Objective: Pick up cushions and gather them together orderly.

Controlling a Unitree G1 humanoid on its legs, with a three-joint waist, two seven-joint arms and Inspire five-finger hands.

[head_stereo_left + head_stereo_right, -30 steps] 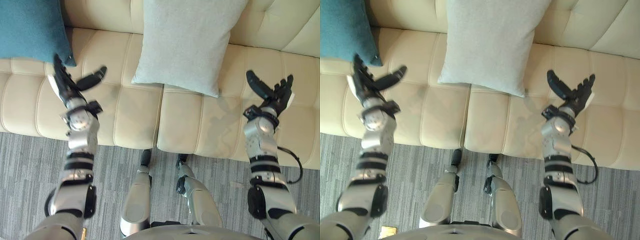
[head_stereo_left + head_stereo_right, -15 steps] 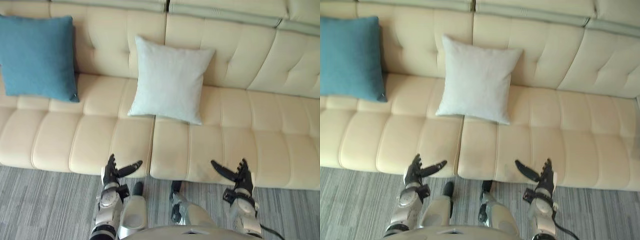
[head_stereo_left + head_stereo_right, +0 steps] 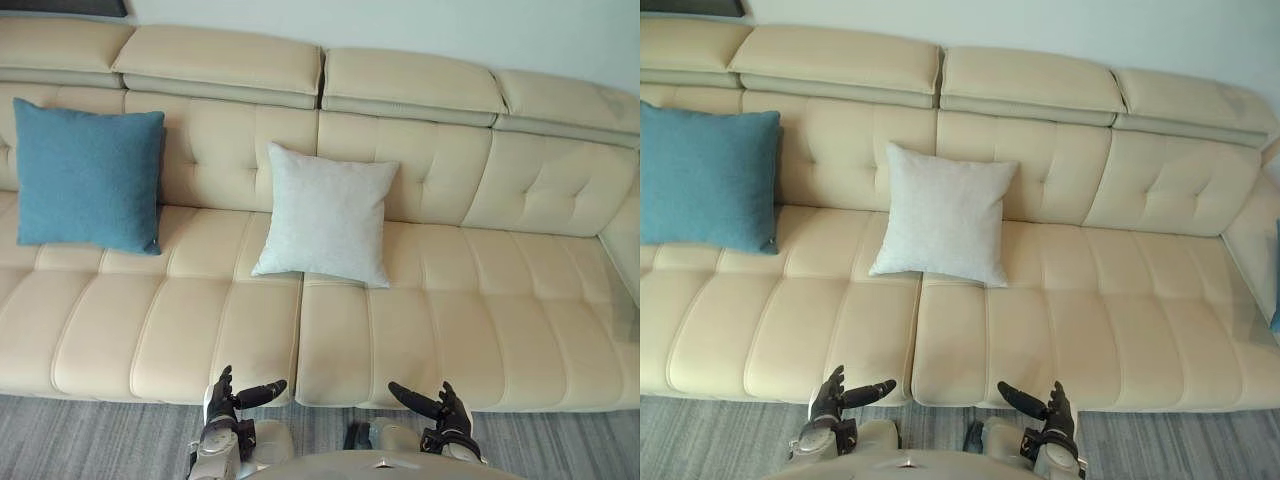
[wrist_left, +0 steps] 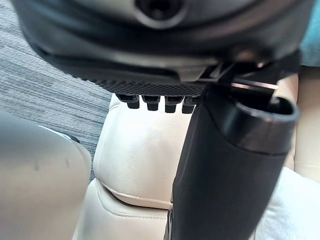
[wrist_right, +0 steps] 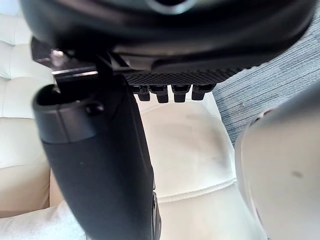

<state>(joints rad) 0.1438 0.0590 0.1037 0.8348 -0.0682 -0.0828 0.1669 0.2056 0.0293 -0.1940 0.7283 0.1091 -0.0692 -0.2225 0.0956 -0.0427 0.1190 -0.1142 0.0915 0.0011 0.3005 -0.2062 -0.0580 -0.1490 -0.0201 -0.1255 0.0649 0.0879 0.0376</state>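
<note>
Withdrawn off the cream sofa (image 3: 450,330): left hand (image 3: 225,400), right hand (image 3: 447,410).

A long cream leather sofa (image 3: 430,330) with a tufted back and padded headrests (image 3: 220,62) runs from left to right across the scene, turning towards the near side at its right end. Behind it stands a plain pale wall (image 3: 420,25). On the near side lies grey striped carpet (image 3: 90,440), all in soft, even light.

Cream tufted sofa (image 3: 450,330) against wall; grey striped carpet (image 3: 80,440).
</note>
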